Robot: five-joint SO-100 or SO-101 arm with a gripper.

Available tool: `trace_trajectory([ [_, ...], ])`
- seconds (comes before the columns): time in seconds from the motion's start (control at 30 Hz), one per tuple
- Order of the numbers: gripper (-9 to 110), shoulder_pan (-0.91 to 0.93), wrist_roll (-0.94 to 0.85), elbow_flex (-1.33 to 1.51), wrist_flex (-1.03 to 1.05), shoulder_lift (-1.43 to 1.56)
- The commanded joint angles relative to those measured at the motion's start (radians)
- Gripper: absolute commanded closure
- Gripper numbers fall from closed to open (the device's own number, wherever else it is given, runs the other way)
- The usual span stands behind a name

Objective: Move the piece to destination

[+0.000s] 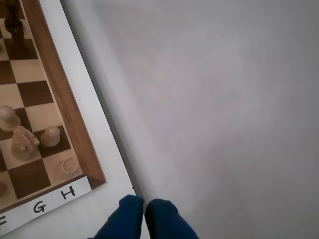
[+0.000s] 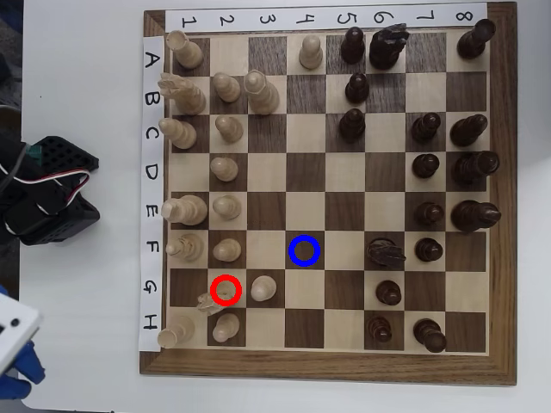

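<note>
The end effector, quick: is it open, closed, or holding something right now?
End effector: closed, blue fingertips pressed together, holding nothing, off the chessboard over the bare table.

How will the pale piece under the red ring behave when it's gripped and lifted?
The piece looks like small carved wood, so probably rigid and light. Its uneven knight shape may slip between the fingers. A pale pawn stands on the next square, so a sideways nudge could tip either.
</note>
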Motion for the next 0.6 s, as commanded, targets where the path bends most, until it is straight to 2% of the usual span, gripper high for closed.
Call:
trace_trajectory([
  [0.0, 101, -0.107, 0.109, -0.288, 0.012, -0.106],
  [0.27, 101, -0.202, 0.187, -0.456, 0.074, -0.224],
  [0.57, 101, -0.256, 0.196, -0.443, 0.097, -0.264],
])
